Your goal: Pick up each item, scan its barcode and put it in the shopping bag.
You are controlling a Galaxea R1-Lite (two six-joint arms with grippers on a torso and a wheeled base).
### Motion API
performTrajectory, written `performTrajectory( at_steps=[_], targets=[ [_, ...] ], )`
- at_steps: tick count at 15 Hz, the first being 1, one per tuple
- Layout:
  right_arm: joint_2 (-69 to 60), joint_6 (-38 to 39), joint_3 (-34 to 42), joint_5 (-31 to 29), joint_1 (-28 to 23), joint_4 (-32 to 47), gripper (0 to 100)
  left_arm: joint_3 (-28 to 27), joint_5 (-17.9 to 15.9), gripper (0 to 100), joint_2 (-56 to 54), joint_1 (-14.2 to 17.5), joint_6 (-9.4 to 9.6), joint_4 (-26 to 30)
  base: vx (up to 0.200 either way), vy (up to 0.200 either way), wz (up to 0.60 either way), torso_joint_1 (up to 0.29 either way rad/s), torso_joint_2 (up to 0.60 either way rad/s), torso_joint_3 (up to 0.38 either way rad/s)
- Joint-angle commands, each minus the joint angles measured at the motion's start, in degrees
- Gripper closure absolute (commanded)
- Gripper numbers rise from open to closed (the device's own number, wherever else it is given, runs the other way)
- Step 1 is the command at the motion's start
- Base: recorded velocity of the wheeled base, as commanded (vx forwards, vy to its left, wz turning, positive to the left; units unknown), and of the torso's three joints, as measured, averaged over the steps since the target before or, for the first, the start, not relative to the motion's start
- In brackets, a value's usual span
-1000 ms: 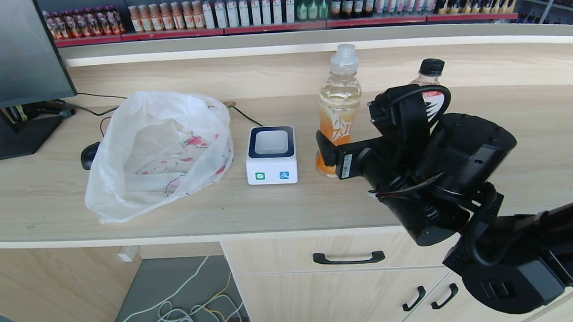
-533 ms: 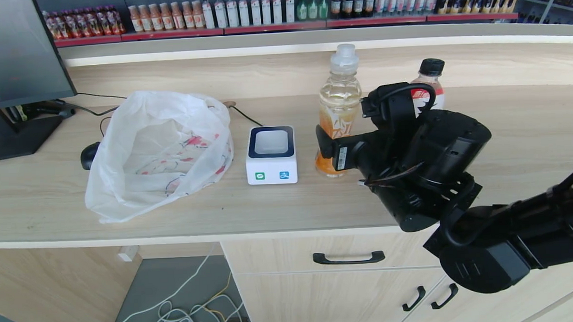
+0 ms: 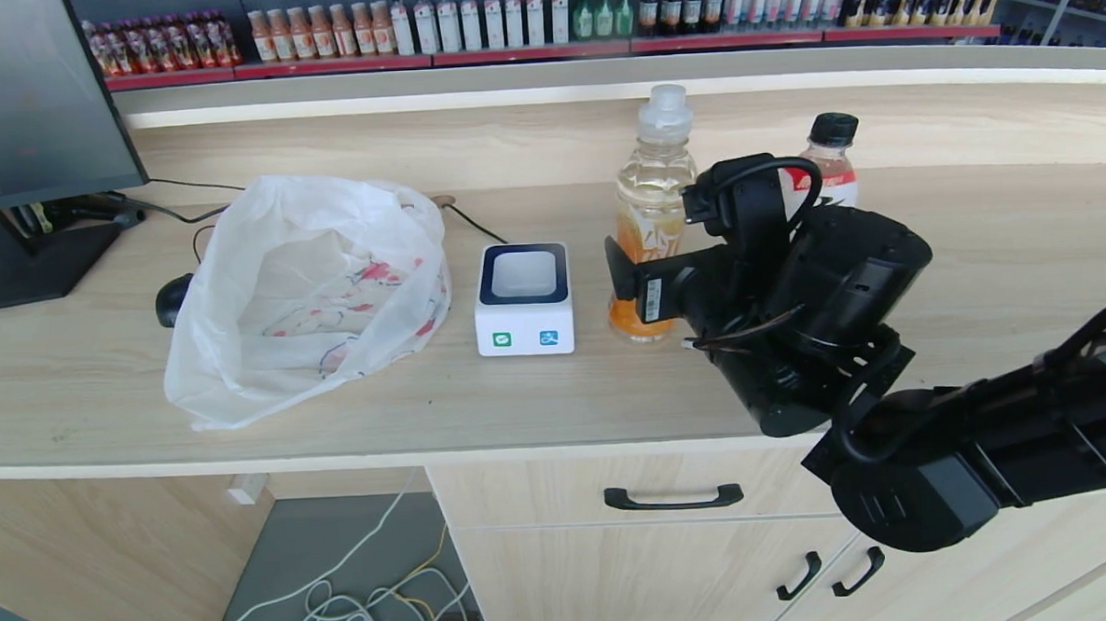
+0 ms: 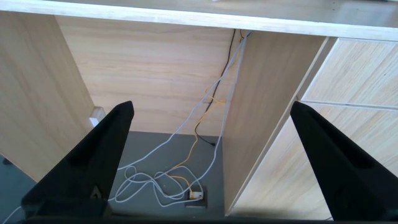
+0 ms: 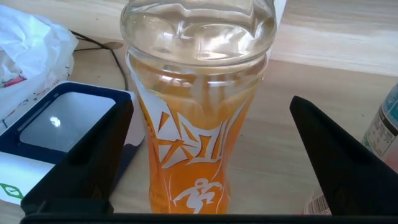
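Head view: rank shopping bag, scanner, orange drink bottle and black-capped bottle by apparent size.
1. shopping bag
2. orange drink bottle, taller than the scanner, though close overall
3. scanner
4. black-capped bottle, mostly hidden behind the right arm, so unsure

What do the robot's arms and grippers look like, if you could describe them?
The right arm is black, with bulky rounded joints. A black cable loops over its wrist, thin wires run beneath, and a white label sits on its side. The left gripper and right gripper each have plain black, wedge-shaped fingers tapering to the tips.
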Motion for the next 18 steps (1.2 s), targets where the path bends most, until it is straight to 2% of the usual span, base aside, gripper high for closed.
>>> performTrajectory(
  at_steps=[1,7,11,18],
  targets=[
    [1.03,-0.04,-1.03,0.01,0.03,-0.04,0,0.0,0.0,0,-0.02,0.01,0.0,0.0,0.0,0.0,0.0,0.0,0.0,0.0],
    [3.14,-0.22,-3.49,-0.08,-0.23,-0.04,0,0.0,0.0,0,-0.02,0.01,0.0,0.0,0.0,0.0,0.0,0.0,0.0,0.0],
    [5.25,-0.3,-7.97,-0.08,-0.23,-0.04,0,0.0,0.0,0,-0.02,0.01,0.0,0.0,0.0,0.0,0.0,0.0,0.0,0.0],
    [5.95,-0.48,-8.06,-0.08,-0.67,-1.09,0,0.0,0.0,0,-0.02,0.01,0.0,0.0,0.0,0.0,0.0,0.0,0.0,0.0]
  ],
)
